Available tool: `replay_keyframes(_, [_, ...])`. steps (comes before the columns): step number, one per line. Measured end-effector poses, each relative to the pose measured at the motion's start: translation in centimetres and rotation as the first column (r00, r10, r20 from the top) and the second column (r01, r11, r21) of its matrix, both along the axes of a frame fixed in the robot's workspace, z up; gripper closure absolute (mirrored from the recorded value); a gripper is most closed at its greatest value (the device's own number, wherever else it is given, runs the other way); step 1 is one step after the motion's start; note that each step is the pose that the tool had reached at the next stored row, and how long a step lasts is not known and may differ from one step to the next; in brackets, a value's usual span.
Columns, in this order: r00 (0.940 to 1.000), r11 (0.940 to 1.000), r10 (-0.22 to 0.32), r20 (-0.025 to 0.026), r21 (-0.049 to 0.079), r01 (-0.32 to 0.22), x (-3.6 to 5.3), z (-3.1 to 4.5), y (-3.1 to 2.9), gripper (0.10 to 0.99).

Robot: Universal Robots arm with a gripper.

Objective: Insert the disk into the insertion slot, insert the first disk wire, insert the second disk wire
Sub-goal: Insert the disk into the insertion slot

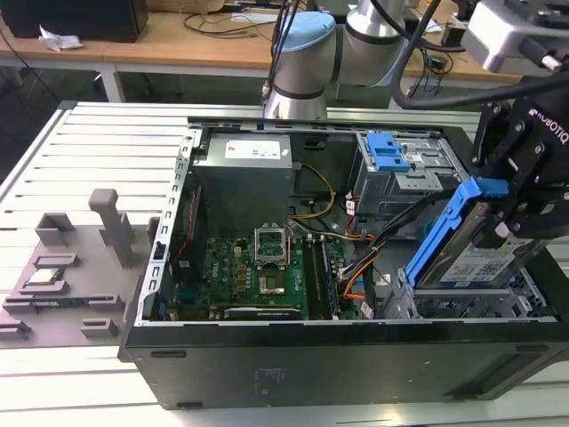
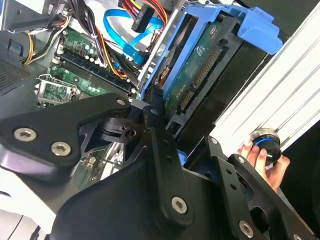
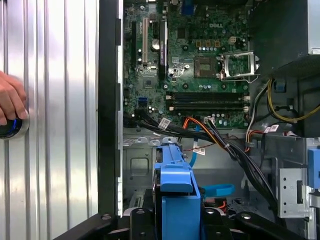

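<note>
The disk [image 1: 480,258], silver with a white-and-blue label and a bright blue carrier, hangs tilted at the exterior view's right. Its lower end dips toward the insertion slot [image 1: 462,307], a grey perforated bay at the case's near right corner. My gripper [image 1: 508,222] is shut on the disk's upper part. In both wrist views the black fingers [image 2: 156,131] clamp the blue-framed disk [image 2: 200,75] [image 3: 175,182] edge-on above the grey bay [image 3: 140,167]. A blue flat cable [image 2: 125,37] [image 3: 217,190] and a coloured wire bundle [image 2: 145,12] lie loose beside the bay; I cannot tell which disk wire is which.
The open case holds a green motherboard [image 1: 258,267], a grey power supply [image 1: 244,169] and a taller drive cage with blue latches [image 1: 391,156]. Grey fixtures [image 1: 62,267] sit on the slatted table at the exterior view's left. A person's hand [image 2: 262,157] [image 3: 7,105] rests on a round knob outside the case.
</note>
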State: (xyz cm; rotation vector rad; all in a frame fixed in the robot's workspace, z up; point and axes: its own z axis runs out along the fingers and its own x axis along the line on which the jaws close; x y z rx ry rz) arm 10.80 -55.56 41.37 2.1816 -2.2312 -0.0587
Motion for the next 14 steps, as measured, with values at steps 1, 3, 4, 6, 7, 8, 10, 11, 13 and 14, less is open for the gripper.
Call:
replay_keyframes(1, [1.0000,1.0000,0.000,-0.0001,0.000,0.000,0.00,-0.20,0.00,0.725])
replay_keyframes(3, [1.0000,1.0000,0.000,-0.0002,0.000,0.000,0.00,-0.55,0.00,0.725])
replay_keyframes(4, [1.0000,1.0000,0.000,-0.0003,0.000,0.000,0.00,-0.82,0.00,0.725])
replay_keyframes(6, [1.0000,1.0000,0.000,-0.0005,0.000,0.000,0.00,-1.43,0.00,0.725])
replay_keyframes(7, [1.0000,1.0000,0.000,-0.0006,0.000,0.000,0.00,-1.79,0.00,0.725])
replay_keyframes(8, [1.0000,1.0000,0.000,-0.0006,0.000,0.000,0.00,-1.99,0.00,0.725])
replay_keyframes(10, [1.0000,1.0000,0.000,-0.0007,0.000,0.000,0.00,-2.54,-0.01,0.725])
replay_keyframes(11, [1.0000,1.0000,0.000,-0.0008,0.000,0.000,0.00,-2.81,0.00,0.725])
replay_keyframes(13, [1.0000,1.0000,0.000,-0.0008,0.000,0.000,0.00,-3.10,0.00,0.725])
replay_keyframes(14, [1.0000,1.0000,0.000,-0.0008,0.000,0.000,0.00,-3.17,0.00,0.725])
